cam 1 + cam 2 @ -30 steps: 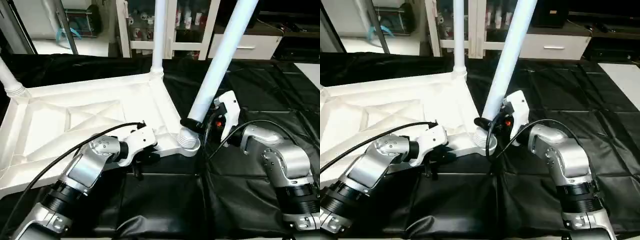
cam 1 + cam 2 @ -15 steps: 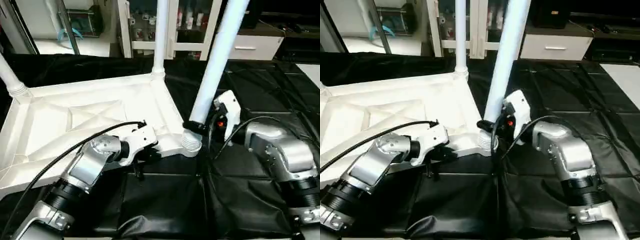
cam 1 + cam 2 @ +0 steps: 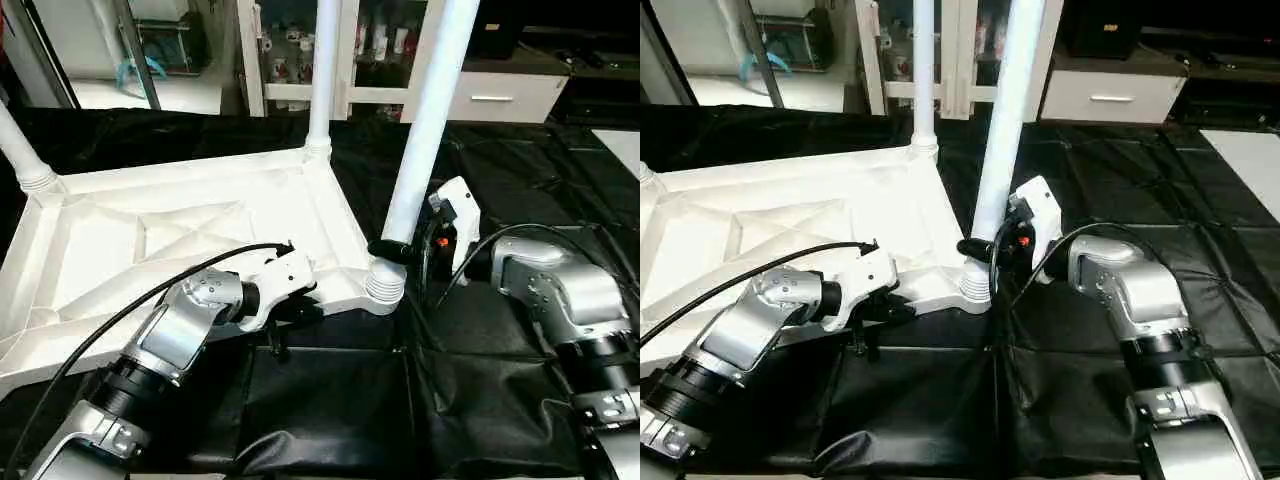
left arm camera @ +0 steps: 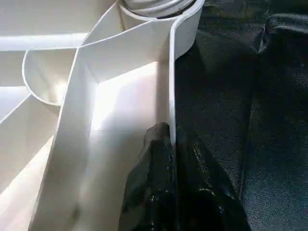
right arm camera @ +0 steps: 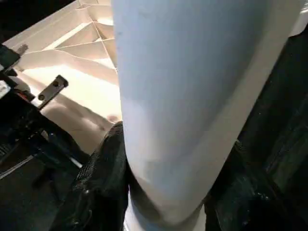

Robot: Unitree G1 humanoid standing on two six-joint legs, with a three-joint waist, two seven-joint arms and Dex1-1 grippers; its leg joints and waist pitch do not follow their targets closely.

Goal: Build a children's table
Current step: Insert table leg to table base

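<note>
The tabletop (image 3: 180, 250) lies upside down on the black-covered work table (image 3: 480, 400), its ribbed underside facing up at me; it sits on my left half of the work table, with its near right corner close to the middle of the scene.

My left gripper (image 4: 171, 159) is clamped on the near rim of the tabletop, just beside that near right corner; in the left wrist view one black finger (image 4: 149, 183) sits inside the rim wall and the other outside it, with the thin white wall pinched between them; a black cable (image 3: 150, 290) arcs over my left forearm.

My right gripper (image 3: 392, 250) is closed around the near right leg (image 3: 425, 110), low on the tube and just above its ribbed collar (image 3: 384, 285); in the right wrist view the black fingers (image 5: 103, 187) wrap either side of the white tube; the foot of the leg stands in the corner socket (image 4: 185, 29), and the tube leans slightly away to my right as it rises out of view.

The far right leg (image 3: 322, 70) stands upright in its far corner socket; the far left leg (image 3: 20, 150) rises from the far left corner and tilts out to the left; behind the work table stands a white cabinet (image 3: 500, 95) with a drawer.
</note>
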